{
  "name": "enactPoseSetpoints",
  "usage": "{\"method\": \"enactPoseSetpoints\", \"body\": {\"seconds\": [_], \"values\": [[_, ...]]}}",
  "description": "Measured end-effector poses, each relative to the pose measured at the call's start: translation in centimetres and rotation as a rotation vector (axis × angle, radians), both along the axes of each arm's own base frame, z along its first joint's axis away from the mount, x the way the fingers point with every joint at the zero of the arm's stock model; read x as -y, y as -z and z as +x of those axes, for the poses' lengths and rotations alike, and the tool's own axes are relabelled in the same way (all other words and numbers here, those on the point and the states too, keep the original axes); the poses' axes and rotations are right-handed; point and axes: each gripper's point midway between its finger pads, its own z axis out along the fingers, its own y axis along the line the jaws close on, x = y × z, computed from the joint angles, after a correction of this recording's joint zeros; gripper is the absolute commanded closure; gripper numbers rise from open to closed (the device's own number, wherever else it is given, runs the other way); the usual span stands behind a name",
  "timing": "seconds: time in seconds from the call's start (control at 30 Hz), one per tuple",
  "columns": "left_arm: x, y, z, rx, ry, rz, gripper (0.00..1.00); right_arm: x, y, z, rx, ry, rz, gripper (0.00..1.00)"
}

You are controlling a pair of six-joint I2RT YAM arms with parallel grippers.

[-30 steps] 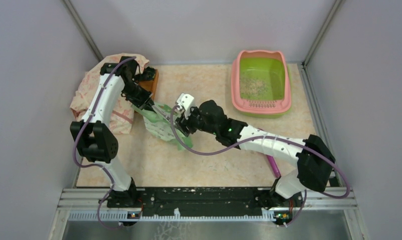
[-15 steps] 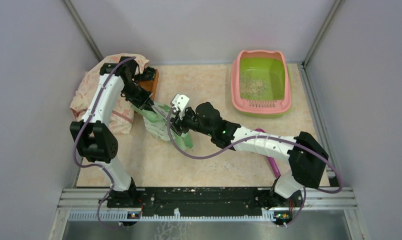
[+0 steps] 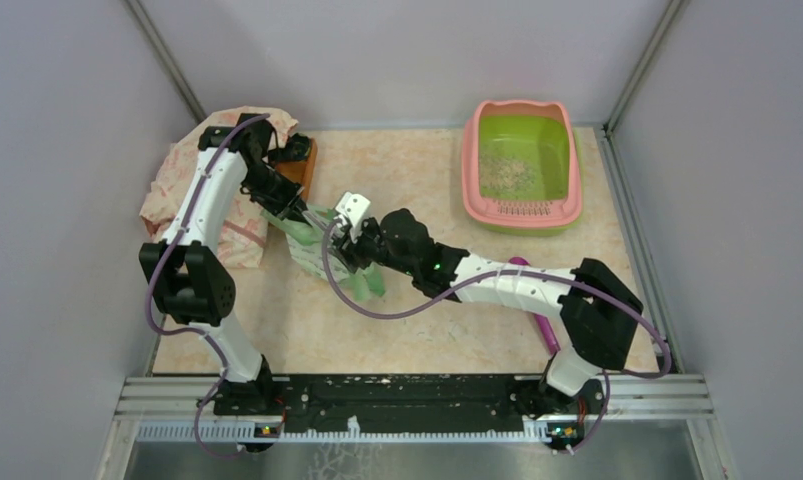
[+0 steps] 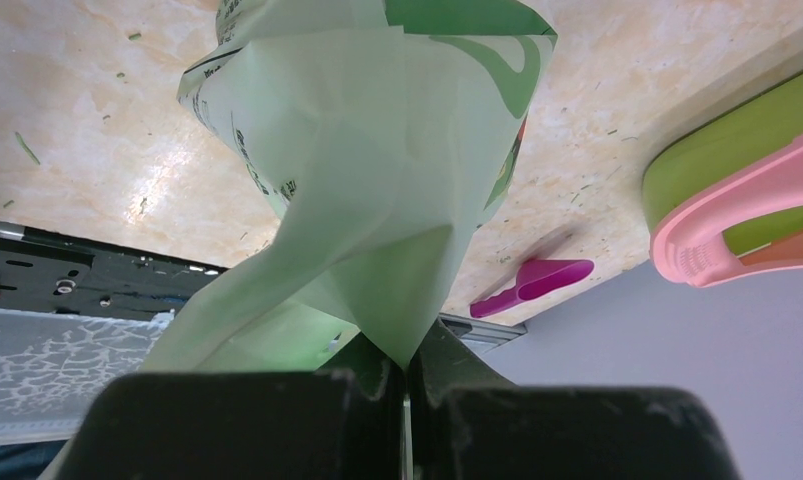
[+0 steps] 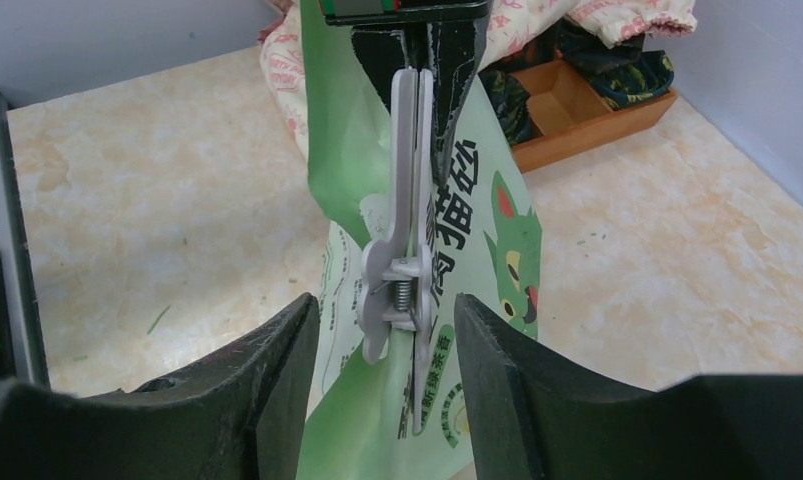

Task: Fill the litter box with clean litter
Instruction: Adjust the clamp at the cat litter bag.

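The litter box (image 3: 522,213) with its pink rim and green basin stands at the back right, a thin patch of clean litter (image 3: 505,172) on its floor. A light green printed bag (image 3: 322,257) hangs upright left of centre. My left gripper (image 4: 409,355) is shut on the bag's (image 4: 367,180) folded top edge. A white spring clip (image 5: 405,250) is clamped on the bag (image 5: 487,230). My right gripper (image 5: 382,330) is open, one finger on each side of the clip's handle end with a gap on both sides. The right gripper (image 3: 345,245) sits against the bag.
A small brown wooden tray (image 5: 587,110) and a crumpled floral bag (image 3: 177,190) lie at the back left. A purple scoop (image 3: 545,330) lies on the table under my right forearm. The litter box's rim (image 4: 737,230) shows in the left wrist view.
My right arm has reached further left, bringing its gripper up to the bag and around the white clip, the jaws narrowing slightly. The left arm and bag have stayed put.
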Motion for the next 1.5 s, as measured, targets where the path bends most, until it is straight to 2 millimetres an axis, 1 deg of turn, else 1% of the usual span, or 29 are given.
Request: {"method": "enactPoseSetpoints", "body": {"seconds": [0.17,0.37,0.47,0.57,0.63,0.77,0.93,1.17,1.5], "values": [[0.0,0.0,0.0,0.0,0.0,-0.002,1.0,-0.2,0.4,0.6,0.002,0.025,-0.009,0.53],[-0.1,0.0,0.0,0.0,0.0,-0.008,1.0,-0.2,0.1,1.2,0.014,0.05,-0.008,0.65],[-0.1,0.0,-0.1,0.001,0.0,-0.007,1.0,-0.4,-0.2,1.3,0.018,0.051,-0.002,0.69],[-0.1,0.0,0.0,0.005,0.0,-0.008,1.0,-0.7,-0.6,1.5,0.021,0.052,0.002,0.76],[-0.1,0.0,0.1,0.009,0.0,-0.007,1.0,-0.9,-0.6,1.6,0.017,0.048,-0.005,0.81],[-0.3,0.0,0.1,0.011,-0.003,-0.008,1.0,-1.6,-0.6,1.8,0.013,0.038,-0.024,0.88],[-0.3,0.0,0.1,0.013,0.002,-0.007,1.0,-2.0,-0.3,1.8,-0.002,0.024,-0.056,1.0],[-0.5,0.0,0.1,0.015,0.002,-0.008,1.0,-2.0,-0.4,1.9,-0.035,0.019,-0.138,1.0],[-0.5,-0.1,0.1,0.018,0.005,-0.009,1.0,-1.4,-0.4,2.3,-0.111,0.028,-0.269,1.0]]}}
